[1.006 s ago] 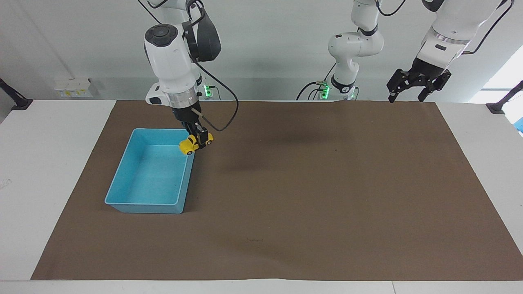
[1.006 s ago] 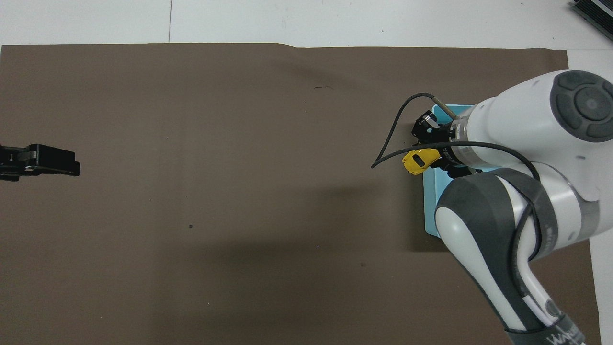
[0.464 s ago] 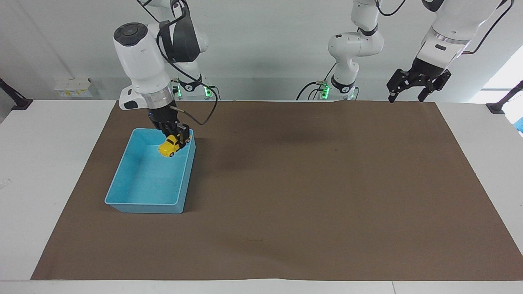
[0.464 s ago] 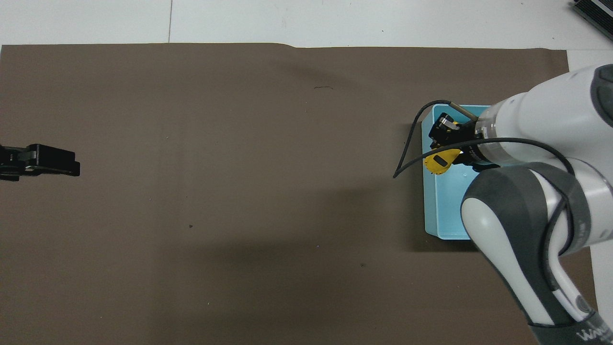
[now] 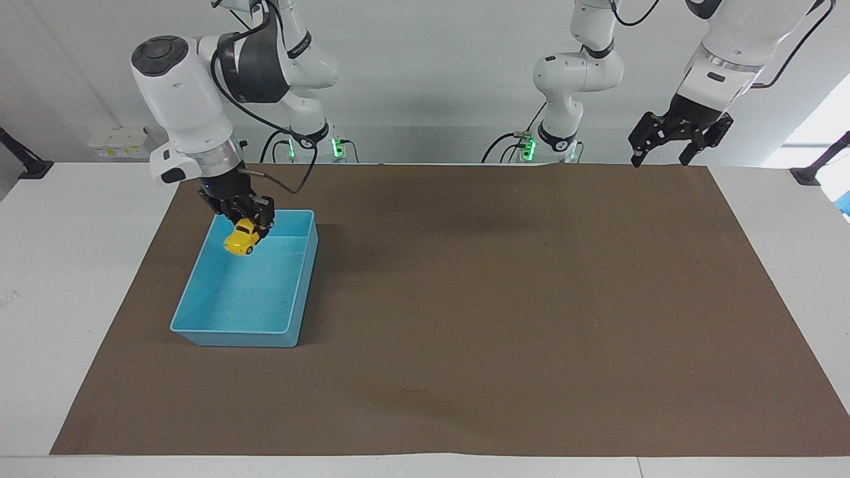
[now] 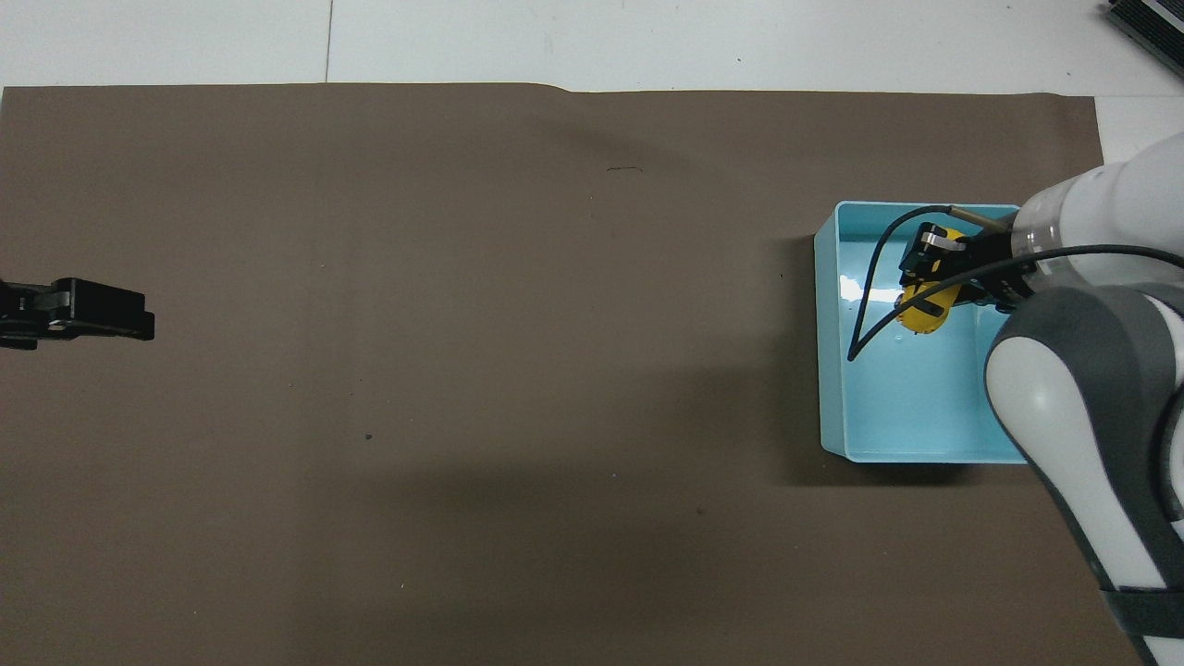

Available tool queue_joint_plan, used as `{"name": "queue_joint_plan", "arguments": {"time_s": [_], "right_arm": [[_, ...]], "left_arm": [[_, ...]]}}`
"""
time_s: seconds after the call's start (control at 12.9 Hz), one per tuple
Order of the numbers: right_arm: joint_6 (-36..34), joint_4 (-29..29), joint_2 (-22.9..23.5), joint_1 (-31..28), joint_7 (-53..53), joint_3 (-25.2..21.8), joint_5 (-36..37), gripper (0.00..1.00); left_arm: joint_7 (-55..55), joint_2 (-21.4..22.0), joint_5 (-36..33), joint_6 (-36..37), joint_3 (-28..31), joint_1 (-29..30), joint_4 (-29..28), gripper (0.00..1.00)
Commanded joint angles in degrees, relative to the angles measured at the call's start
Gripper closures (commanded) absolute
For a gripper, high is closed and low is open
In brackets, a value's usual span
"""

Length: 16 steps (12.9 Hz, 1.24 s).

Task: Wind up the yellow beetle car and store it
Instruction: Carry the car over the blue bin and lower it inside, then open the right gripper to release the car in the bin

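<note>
The yellow beetle car hangs roughly level in the air over the blue bin, clamped between the fingers of the right gripper. It sits above the half of the bin farther from the robots, inside the line of the rim and not touching any wall. The bin's floor below the car is bare. The bin stands on the brown mat toward the right arm's end of the counter, its rim within the mat's edge. From the bin toward the left arm's end, the mat lies open. The left gripper waits with fingers apart, raised over the left arm's end of the mat, well apart from the bin.
</note>
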<state>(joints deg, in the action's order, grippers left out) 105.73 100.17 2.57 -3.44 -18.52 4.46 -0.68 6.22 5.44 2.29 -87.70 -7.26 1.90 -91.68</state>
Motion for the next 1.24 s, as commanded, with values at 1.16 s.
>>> {"name": "queue_joint_plan", "arguments": {"time_s": [1.16], "right_arm": [[4.6,3.7,2.7,-3.4,18.8,0.2,0.2,1.0]], "left_arm": [[-0.4,0.9,0.7,0.9,0.1,0.3,-0.4,0.0]]}}
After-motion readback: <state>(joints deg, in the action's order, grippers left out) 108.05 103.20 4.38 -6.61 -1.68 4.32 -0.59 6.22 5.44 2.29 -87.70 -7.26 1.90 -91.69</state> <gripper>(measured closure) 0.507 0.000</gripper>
